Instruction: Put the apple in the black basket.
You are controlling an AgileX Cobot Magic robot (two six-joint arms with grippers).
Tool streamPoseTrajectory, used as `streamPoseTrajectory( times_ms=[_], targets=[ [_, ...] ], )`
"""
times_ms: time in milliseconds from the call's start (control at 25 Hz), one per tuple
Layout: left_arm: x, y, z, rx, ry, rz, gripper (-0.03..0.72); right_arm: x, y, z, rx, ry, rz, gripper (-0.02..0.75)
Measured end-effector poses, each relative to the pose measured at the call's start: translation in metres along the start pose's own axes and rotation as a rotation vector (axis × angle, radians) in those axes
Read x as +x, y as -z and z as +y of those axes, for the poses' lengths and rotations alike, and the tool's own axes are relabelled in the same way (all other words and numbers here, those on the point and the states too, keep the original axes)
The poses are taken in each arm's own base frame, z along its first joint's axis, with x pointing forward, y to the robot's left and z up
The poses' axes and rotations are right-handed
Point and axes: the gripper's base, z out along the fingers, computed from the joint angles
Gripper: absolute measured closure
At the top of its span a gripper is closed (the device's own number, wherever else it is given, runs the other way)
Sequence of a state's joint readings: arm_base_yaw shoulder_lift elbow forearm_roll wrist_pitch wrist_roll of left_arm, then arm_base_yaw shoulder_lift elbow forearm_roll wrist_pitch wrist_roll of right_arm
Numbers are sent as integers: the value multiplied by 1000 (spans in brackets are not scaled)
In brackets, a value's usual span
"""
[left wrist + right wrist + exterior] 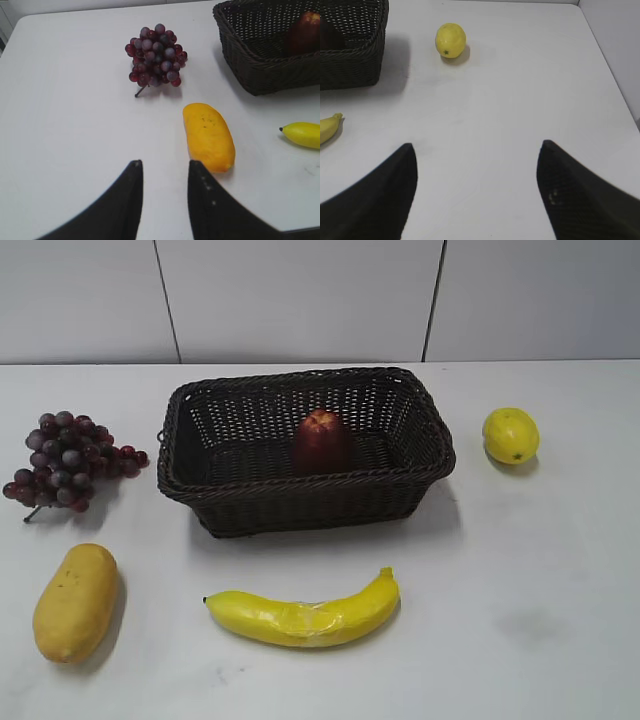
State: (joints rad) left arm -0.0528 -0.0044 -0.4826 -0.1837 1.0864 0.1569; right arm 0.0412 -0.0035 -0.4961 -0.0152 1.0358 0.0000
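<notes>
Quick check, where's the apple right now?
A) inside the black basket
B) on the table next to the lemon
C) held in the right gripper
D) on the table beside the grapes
A: the apple stands upright inside the black basket, and both the right gripper and the left gripper hang open and empty over the table.
</notes>
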Motion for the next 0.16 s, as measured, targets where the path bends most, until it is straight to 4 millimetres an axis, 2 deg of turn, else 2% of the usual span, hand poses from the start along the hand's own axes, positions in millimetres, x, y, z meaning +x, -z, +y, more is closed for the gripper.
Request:
streamPoseTrajectory(
  times_ms=[160],
  targets=[
    [0,0,0,0,0,0,454,0,0,0,0,0,0,178]
  ],
)
